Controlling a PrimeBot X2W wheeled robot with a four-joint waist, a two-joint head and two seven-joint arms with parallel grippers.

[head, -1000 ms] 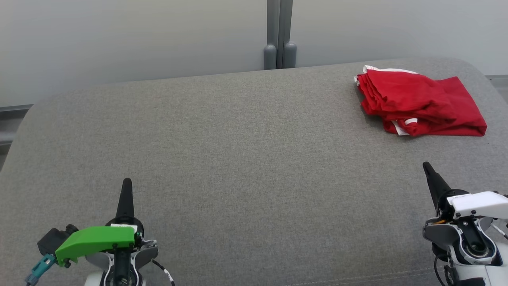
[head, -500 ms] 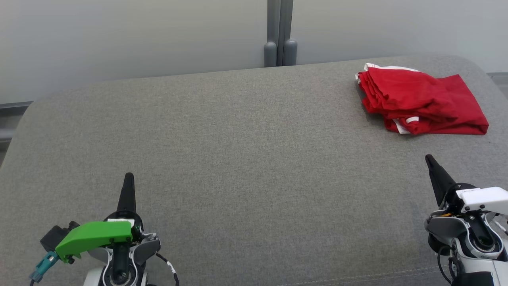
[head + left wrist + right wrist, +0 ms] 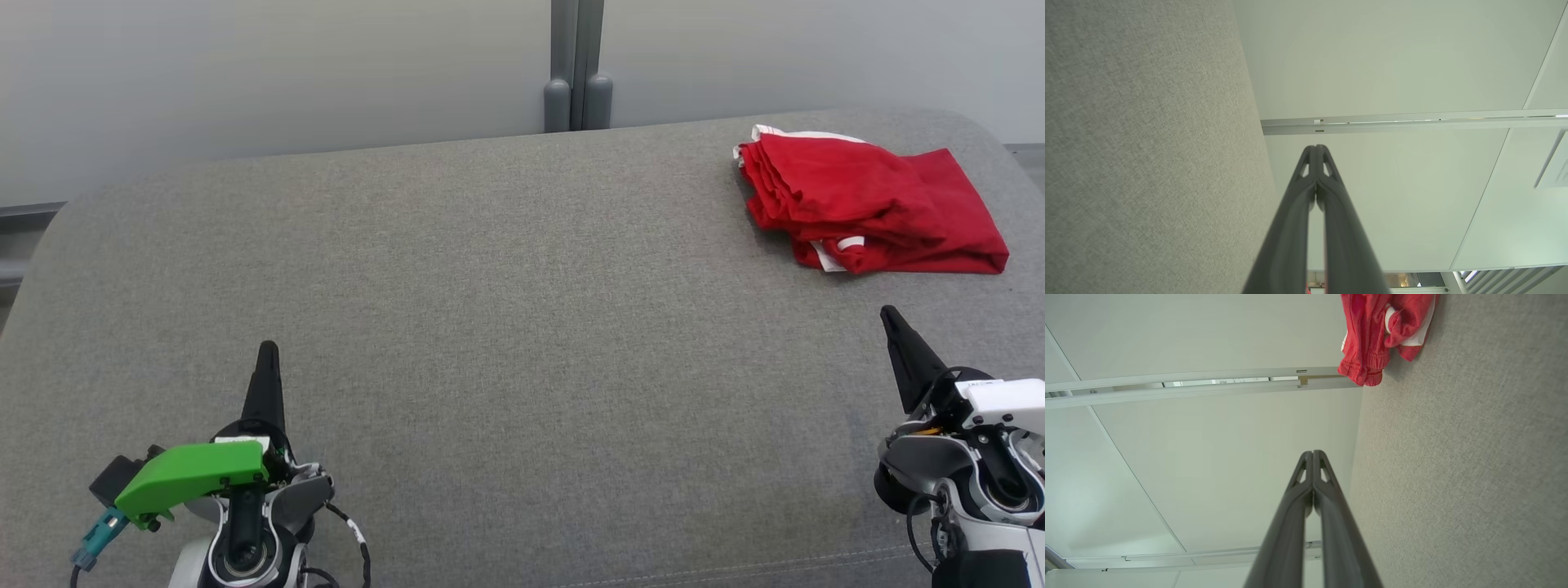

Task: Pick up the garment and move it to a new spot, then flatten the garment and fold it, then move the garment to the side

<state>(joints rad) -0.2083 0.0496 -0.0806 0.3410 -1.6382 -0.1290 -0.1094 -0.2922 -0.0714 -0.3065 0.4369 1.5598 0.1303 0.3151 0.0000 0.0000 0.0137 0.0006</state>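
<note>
Head view: I see a tabletop covered in grey woven fabric with rounded far corners. Behind it are pale wall panels, joined by a grey post. The garment, red with white trim, lies folded and bunched at the far right corner of the tabletop. The left end effector is at lower left with its fingers pressed together and empty. A green cover and a teal connector sit on its wrist. The right end effector is at lower right, closed and empty, near the garment but clear of it. Its wrist has a white cover.

Left wrist view: the left end effector has its tips touching. The grey fabric of the tabletop is on the left, with pale panels beyond it and a metal rail crossing them. A white sheet at the right edge has print too small for me to read. A red sliver at the bottom edge is possibly the garment.

Right wrist view: the right end effector is shut on nothing. The garment is at top centre, resting at the edge of the tabletop, and its white trim shows. A rail runs across the panels, and small marks on it are illegible.
</note>
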